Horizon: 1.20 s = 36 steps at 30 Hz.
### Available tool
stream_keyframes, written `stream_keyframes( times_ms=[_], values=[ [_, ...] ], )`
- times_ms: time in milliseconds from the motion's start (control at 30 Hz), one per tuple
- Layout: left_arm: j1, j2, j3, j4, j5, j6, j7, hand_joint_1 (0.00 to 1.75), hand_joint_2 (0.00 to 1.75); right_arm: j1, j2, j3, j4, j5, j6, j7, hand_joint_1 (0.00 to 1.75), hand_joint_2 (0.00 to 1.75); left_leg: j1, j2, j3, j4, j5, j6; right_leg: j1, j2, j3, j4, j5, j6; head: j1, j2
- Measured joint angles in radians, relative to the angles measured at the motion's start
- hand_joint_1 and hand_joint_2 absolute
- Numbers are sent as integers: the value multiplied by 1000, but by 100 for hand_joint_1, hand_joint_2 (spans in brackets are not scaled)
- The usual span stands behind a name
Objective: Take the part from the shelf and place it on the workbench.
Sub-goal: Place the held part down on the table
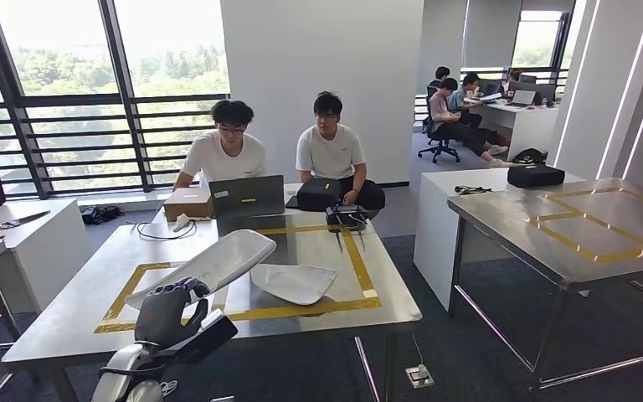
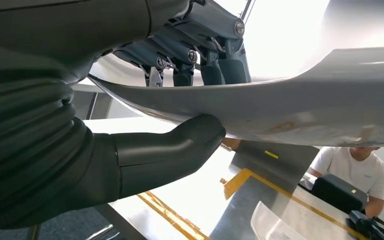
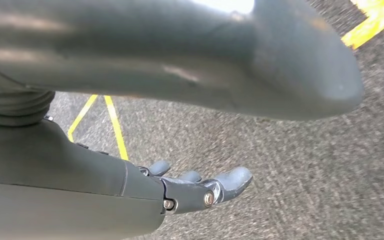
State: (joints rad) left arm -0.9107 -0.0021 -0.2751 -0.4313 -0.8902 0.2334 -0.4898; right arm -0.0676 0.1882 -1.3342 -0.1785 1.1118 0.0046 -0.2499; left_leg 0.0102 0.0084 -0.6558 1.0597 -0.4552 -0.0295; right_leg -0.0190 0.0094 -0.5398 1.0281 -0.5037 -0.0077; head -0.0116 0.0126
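Note:
A long white curved part (image 1: pixel 209 264) is held over the near left of the steel workbench (image 1: pixel 385 310) by my left hand (image 1: pixel 167 311), which grips its near end. In the left wrist view the thumb (image 2: pixel 180 145) presses under the part (image 2: pixel 300 105) and the dark fingers (image 2: pixel 200 55) clamp it from the other side. A second white curved part (image 1: pixel 293 282) lies flat on the bench inside the yellow tape rectangle. My right hand (image 3: pixel 195 187) hangs above grey carpet with its fingers apart and nothing in it.
Two people sit at the far side of the bench behind a laptop (image 1: pixel 247 197), a cardboard box (image 1: pixel 188 203), a black bag (image 1: pixel 318 193) and a black controller (image 1: pixel 347 217). A second steel table (image 1: pixel 586 226) stands to the right, a white desk (image 1: pixel 25 234) to the left.

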Motion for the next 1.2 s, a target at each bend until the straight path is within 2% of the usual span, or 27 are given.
stream_keyframes(
  times_ms=[33, 100, 167, 233, 300, 333, 367, 400, 467, 500, 533, 567, 633, 667, 733, 767, 800, 833, 867, 900, 933, 1000, 1033, 1067, 1133, 1167, 1200],
  values=[
    [0, -1, 0, 1, 0, 0, 1, 159, 175, 0, 0, 0, 0, -1, -1, 0, 0, 0, 0, 3, 8, -22, 15, 6, 1, 0, 9, 1, -8, 8, 0, 0],
    [-2, -5, 0, 1, 0, 0, 3, 159, 175, -1, 0, -1, 0, -3, -4, 1, 0, 0, -1, 1, 25, -27, 14, 24, 3, -2, 19, 10, -12, 22, 2, 0],
    [-4, -7, 0, 1, 0, 1, 5, 159, 175, -1, 1, -1, 0, -5, -5, 2, 0, 0, 0, -2, 46, -29, 19, 40, 2, -5, 3, 58, -10, 29, 3, 0],
    [-7, -10, 0, 1, 0, 2, 5, 159, 175, -2, 2, -1, 0, -7, -7, 3, 0, 0, -1, -5, 60, -29, 7, 51, 2, -6, -63, 161, -34, 32, 5, 0],
    [-7, -12, 0, 3, 0, 2, 5, 159, 175, -2, 2, -2, 0, -7, -9, 2, 0, 0, -4, -10, 73, -29, -9, 56, 5, -6, -148, 260, -86, 35, 8, 0],
    [-7, -12, 0, 5, -1, 1, 6, 159, 175, -1, 2, -2, 0, -8, -9, 2, 0, 0, -6, -12, 82, -29, -19, 56, 5, -6, -178, 276, -104, 34, 9, 0],
    [-6, -12, 0, 6, -1, 0, 7, 159, 175, -1, 3, -4, 0, -8, -10, 1, 0, 0, -8, -14, 93, -29, -29, 56, 6, -6, -193, 262, -105, 32, 10, 0],
    [-6, -12, 0, 6, -1, 0, 8, 159, 175, 0, 3, -5, 0, -8, -10, 1, 0, 0, -9, -15, 106, -29, -39, 55, 8, -6, -192, 220, -82, 27, 10, 0],
    [-7, -13, 0, 8, -2, -1, 8, 159, 175, 2, 4, -8, 0, -8, -10, 0, 0, 0, -12, -16, 132, -29, -63, 51, 16, -5, -168, 92, 24, 11, 10, 0],
    [-7, -13, 0, 10, -2, -2, 9, 159, 175, 3, 5, -9, 0, -8, -10, 0, 0, 0, -14, -17, 141, -29, -76, 47, 21, -4, -155, 45, 68, 5, 10, 0],
    [-7, -13, 0, 11, -2, -4, 10, 159, 175, 4, 5, -10, 0, -7, -10, 0, 0, 0, -15, -19, 150, -32, -87, 43, 25, -3, -143, 16, 96, -1, 10, 0],
    [-8, -13, 0, 12, -2, -6, 12, 159, 175, 5, 6, -10, 0, -6, -9, -1, 0, 0, -17, -21, 160, -30, -90, 36, 26, -1, -134, 7, 102, -4, 10, 0],
    [-14, -9, 0, 12, -1, -8, 14, 159, 175, 3, 8, -11, 0, -5, -6, -3, 0, 0, -18, -22, 164, -7, -79, 24, 22, 0, -106, -3, 91, -14, 10, 0],
    [-17, -6, 0, 12, -1, -9, 14, 159, 175, 2, 9, -11, 0, -5, -4, -4, 0, 0, -18, -22, 149, 31, -65, 18, 19, 0, -90, -8, 86, -20, 8, 0],
    [-22, 1, 0, 14, 0, -9, 13, 159, 175, -1, 10, -11, 0, -5, -2, -6, 0, 0, -16, -19, 79, 139, -62, 10, 15, 0, -60, -14, 68, -30, 6, 0],
    [-21, 4, 0, 16, 0, -9, 14, 159, 175, -1, 10, -11, 0, -4, -1, -8, 0, 0, -14, -18, 36, 191, -81, 7, 13, 0, -48, -15, 56, -32, 5, 0],
    [-18, 9, 0, 18, 1, -9, 15, 159, 175, -2, 10, -11, 0, -4, 0, -10, 0, 0, -12, -17, -4, 227, -115, 3, 13, 2, -35, -15, 44, -33, 4, 0],
    [-15, 16, 0, 21, 3, -9, 16, 159, 175, -2, 10, -11, 0, -3, 1, -12, 0, 0, -10, -16, -36, 241, -149, 1, 12, 4, -21, -15, 31, -33, 4, 0],
    [-12, 24, 0, 24, 5, -9, 17, 159, 175, -1, 10, -11, 0, -3, 2, -13, 0, 0, -9, -15, -55, 230, -169, -1, 12, 6, -6, -15, 17, -33, 4, 0],
    [-11, 33, 0, 26, 7, -9, 17, 159, 175, -1, 11, -11, 0, -2, 3, -14, 0, 0, -9, -14, -63, 196, -164, 0, 12, 8, 11, -15, 3, -32, 3, 0],
    [-10, 42, 0, 27, 9, -9, 17, 159, 175, 0, 11, -11, 0, -2, 3, -14, 0, 0, -9, -14, -62, 142, -125, 2, 12, 10, 29, -15, -11, -31, 3, 0],
    [-10, 60, 1, 31, 11, -9, 16, 159, 175, 2, 14, -12, 0, -2, 5, -14, 0, 0, -13, -12, -54, 19, 16, 10, 13, 13, 53, -14, -40, -24, 1, 0],
    [-8, 67, 1, 33, 11, -10, 16, 159, 175, 2, 15, -12, 0, -3, 5, -13, 0, 0, -16, -11, -48, -21, 70, 16, 15, 14, 61, -15, -55, -19, 1, -1],
    [-7, 72, 2, 34, 11, -10, 18, 159, 175, 1, 16, -12, 0, -3, 5, -12, 0, 0, -18, -11, -45, -43, 98, 22, 16, 15, 70, -13, -63, -13, 1, -1],
    [-6, 82, 3, 33, 11, -11, 20, 159, 175, -1, 16, -12, 0, -5, 5, -11, 0, 0, -16, -14, -26, -49, 90, 35, 19, 13, 73, 10, -58, -2, 2, -1],
    [-6, 87, 4, 32, 11, -11, 20, 159, 175, -2, 16, -12, 0, -5, 6, -11, 0, 0, -13, -15, -13, -52, 83, 41, 19, 10, 60, 46, -42, 2, 3, -1],
    [-6, 93, 5, 31, 11, -11, 20, 159, 175, -3, 16, -12, 0, -5, 6, -11, 0, 0, -11, -14, 1, -52, 73, 47, 19, 7, 30, 97, -32, 6, 4, -1]
  ],
)
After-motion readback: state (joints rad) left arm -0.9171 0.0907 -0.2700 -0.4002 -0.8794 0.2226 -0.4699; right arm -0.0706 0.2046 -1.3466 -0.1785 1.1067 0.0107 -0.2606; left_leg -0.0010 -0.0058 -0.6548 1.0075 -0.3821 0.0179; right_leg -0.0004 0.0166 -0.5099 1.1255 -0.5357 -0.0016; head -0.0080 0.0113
